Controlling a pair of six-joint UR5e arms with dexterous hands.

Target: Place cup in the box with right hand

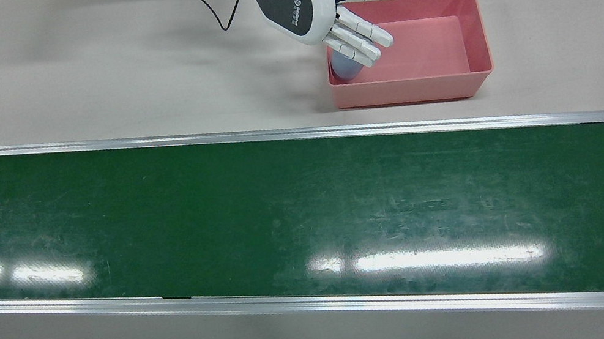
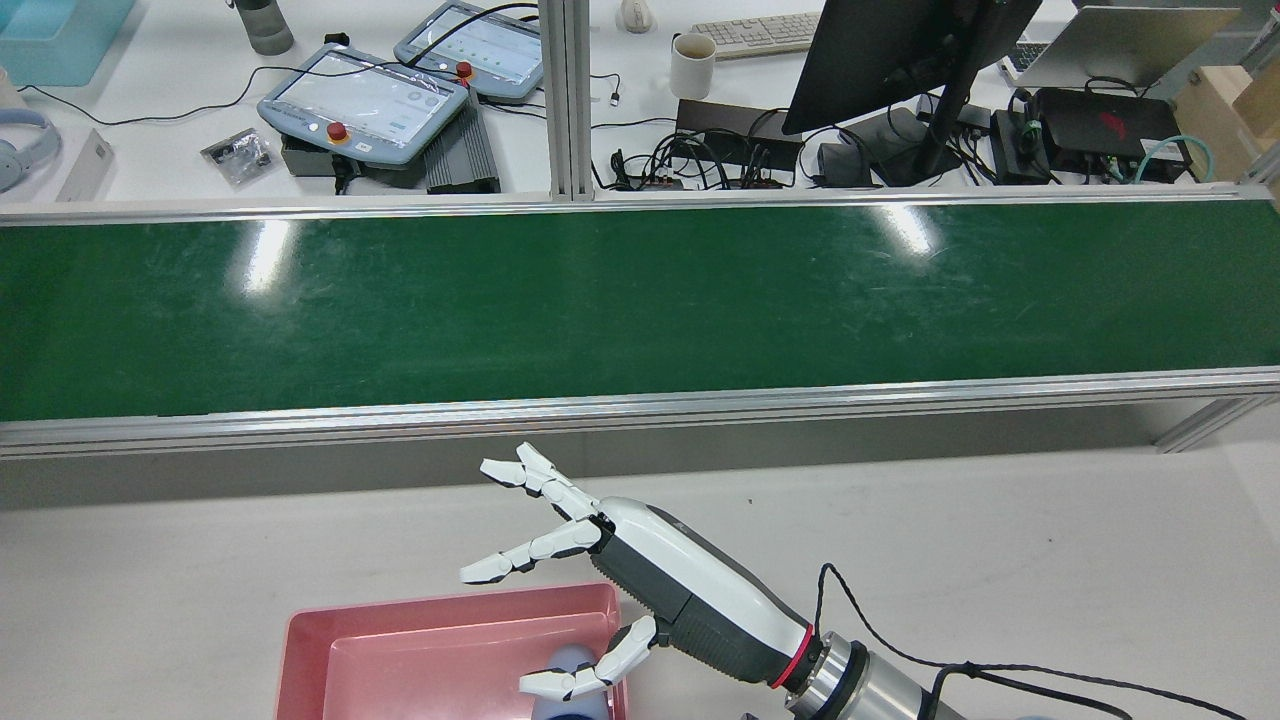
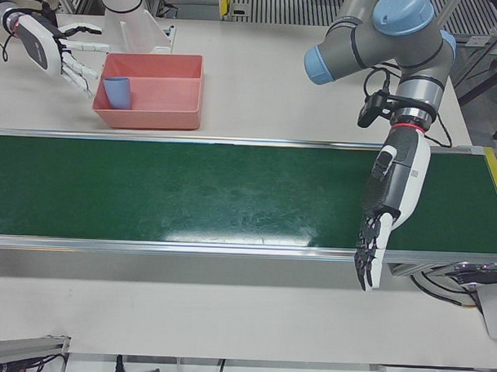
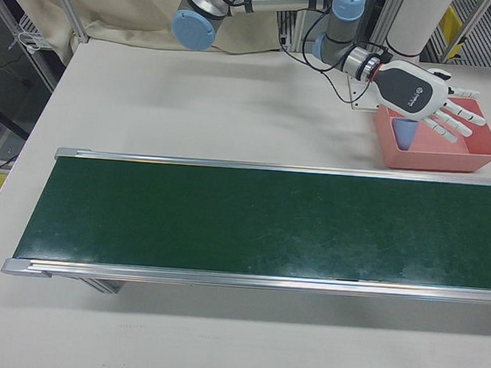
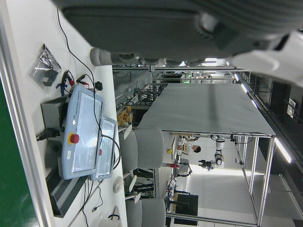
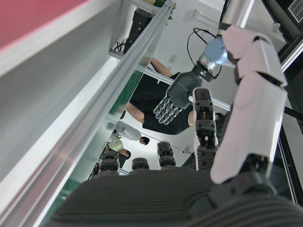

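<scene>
Above the near-left corner of the pink box (image 1: 470, 28) in the front view, the right hand (image 1: 310, 3) hovers with fingers (image 1: 362, 34) spread and holding nothing. Just under those fingers the blue cup (image 3: 117, 92) lies on its side inside the box, against its end wall. The box rests on the pale worktop (image 1: 74, 73), beside the green conveyor belt (image 1: 284, 210). Well apart, the left hand (image 3: 391, 207) hangs over the belt's far end, fingers extended nearly level and empty
</scene>
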